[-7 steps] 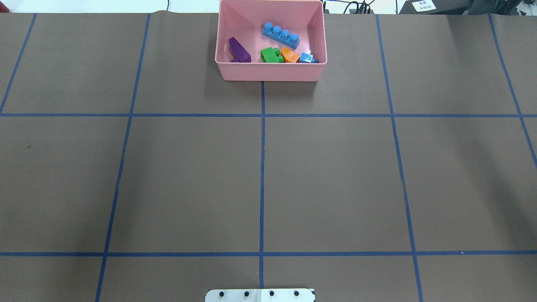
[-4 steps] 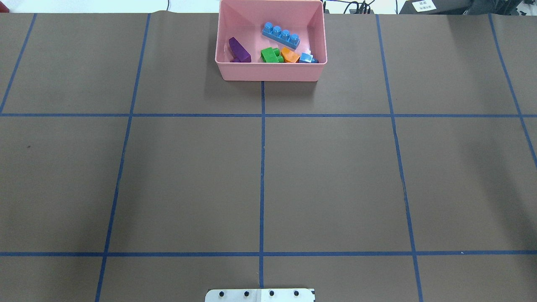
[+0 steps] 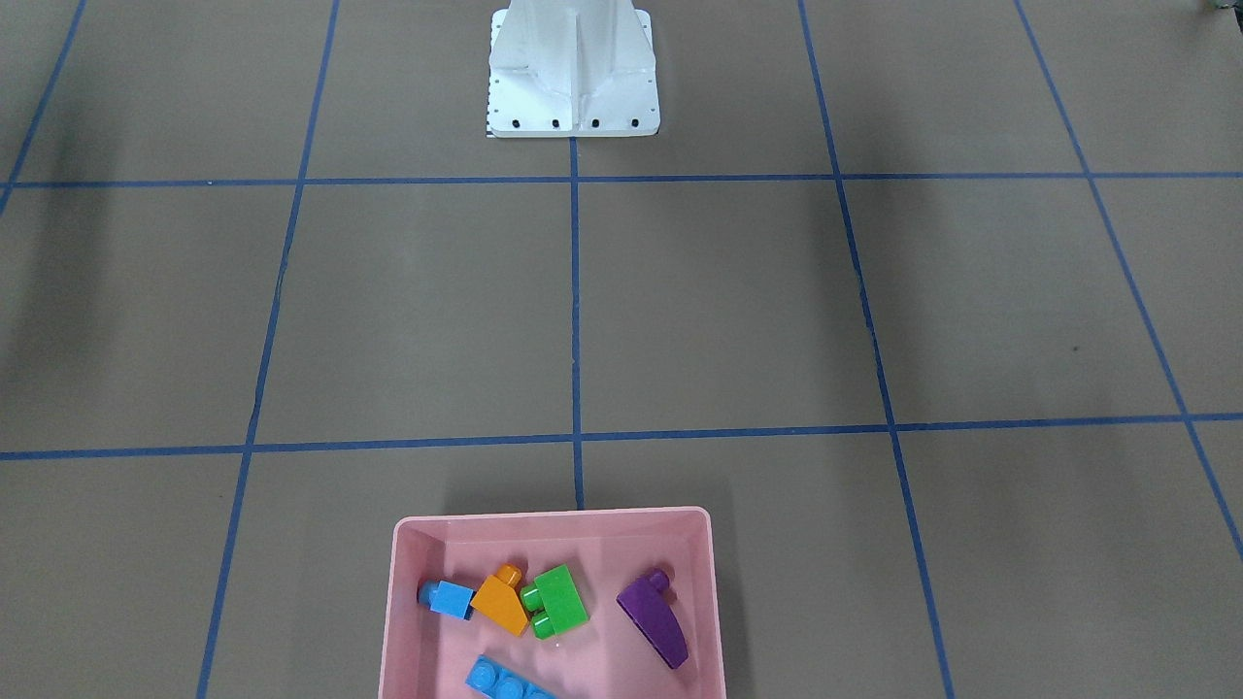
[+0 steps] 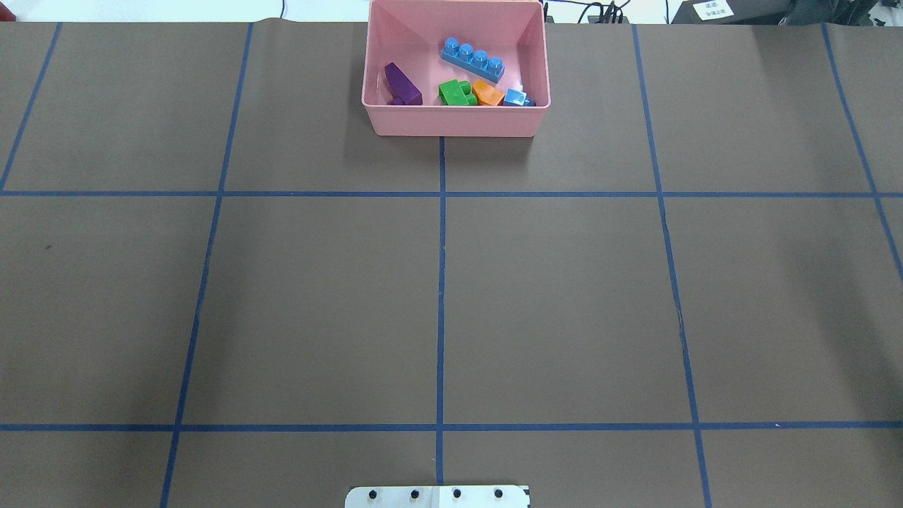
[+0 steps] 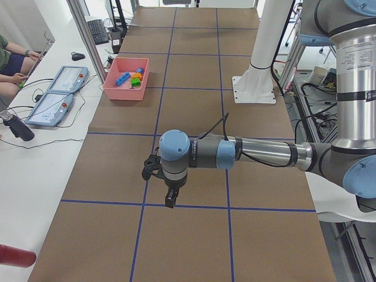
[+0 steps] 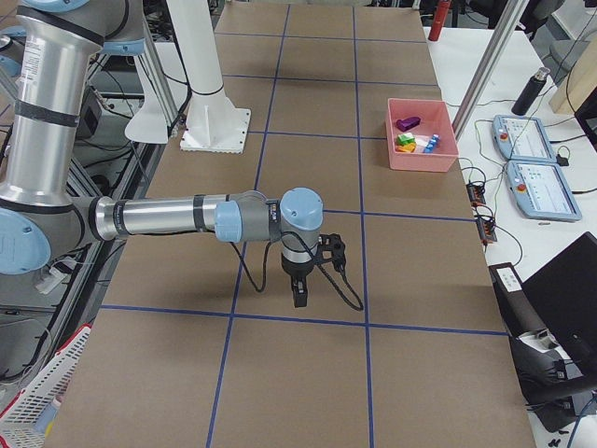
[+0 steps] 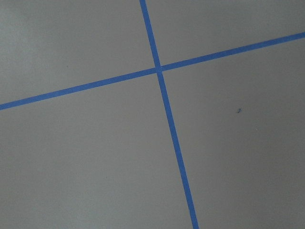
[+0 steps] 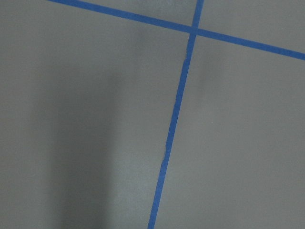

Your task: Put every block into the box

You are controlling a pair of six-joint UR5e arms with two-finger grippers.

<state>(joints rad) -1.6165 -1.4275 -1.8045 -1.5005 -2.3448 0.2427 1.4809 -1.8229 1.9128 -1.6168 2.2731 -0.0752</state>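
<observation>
The pink box stands at the table's far middle, seen also in the front-facing view. All five blocks lie inside it: the long blue bar, the purple wedge, the green brick, the orange sloped brick and the small blue cube. My left gripper shows only in the exterior left view, pointing down over bare table far from the box. My right gripper shows only in the exterior right view, likewise far from the box. I cannot tell whether either is open or shut.
The white robot base stands at the table's near middle edge. Blue tape lines grid the brown table top. Tablets and cables lie on the side table beyond the box, where a person sits.
</observation>
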